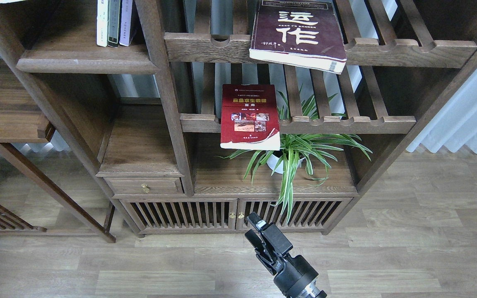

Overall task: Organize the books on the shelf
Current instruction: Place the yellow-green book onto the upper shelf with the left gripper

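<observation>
- One gripper (pixel 255 231) shows at bottom centre of the frame, over the wood floor (pixel 408 248), in front of the cabinet doors (pixel 234 213). Which arm it belongs to is unclear; the arm enters from the bottom edge.
- Fingers dark and seen nearly end-on; spread, but cannot tell how wide. Nothing seen in its grasp.
- Red book (pixel 249 116) lies flat on the lower slatted rack (pixel 346 124), centre frame, well above the gripper, its front end overhanging the rail.
- Maroon book (pixel 298 33) lies on the upper slatted rack (pixel 408 49), top centre, tilted; its top is cut off by the frame.
- Solid shelf (pixel 85 60) at upper left holds three thin books (pixel 114 22), tops cropped.
- Spider plant (pixel 296 153) sits partly behind the red book; pot mostly hidden.
- No yellow-green book visible.
</observation>
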